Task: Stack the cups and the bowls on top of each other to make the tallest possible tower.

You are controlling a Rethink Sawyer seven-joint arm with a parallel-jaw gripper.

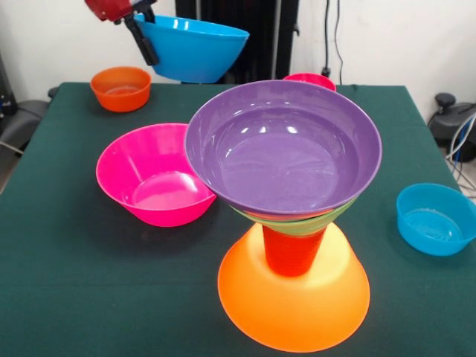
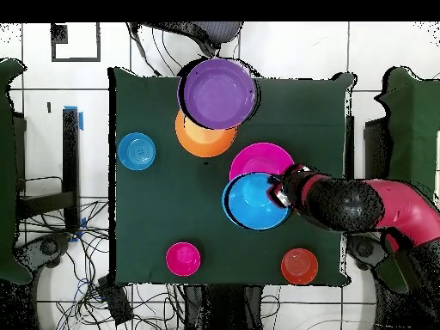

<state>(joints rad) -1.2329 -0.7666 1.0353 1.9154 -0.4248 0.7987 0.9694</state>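
The tower stands at the table's near side: a large orange bowl (image 1: 294,301) rim down, the orange-red cup (image 1: 292,251) on it, a green bowl (image 1: 309,225) showing as a sliver, and a purple bowl (image 1: 282,145) on top, rim up. From overhead I see the purple bowl (image 2: 216,93) and the orange base (image 2: 199,139). My gripper (image 1: 146,44) is shut on the rim of a blue bowl (image 1: 195,49) and holds it in the air, tilted, behind the tower and slightly to its left. In the overhead view my gripper (image 2: 279,193) holds the blue bowl (image 2: 255,201) beside the large pink bowl (image 2: 262,158).
A large pink bowl (image 1: 152,177) sits rim up left of the tower. A small blue bowl (image 1: 435,219) sits at the right. A small orange bowl (image 1: 121,88) is at the far left and a small red bowl (image 1: 311,79) behind the tower.
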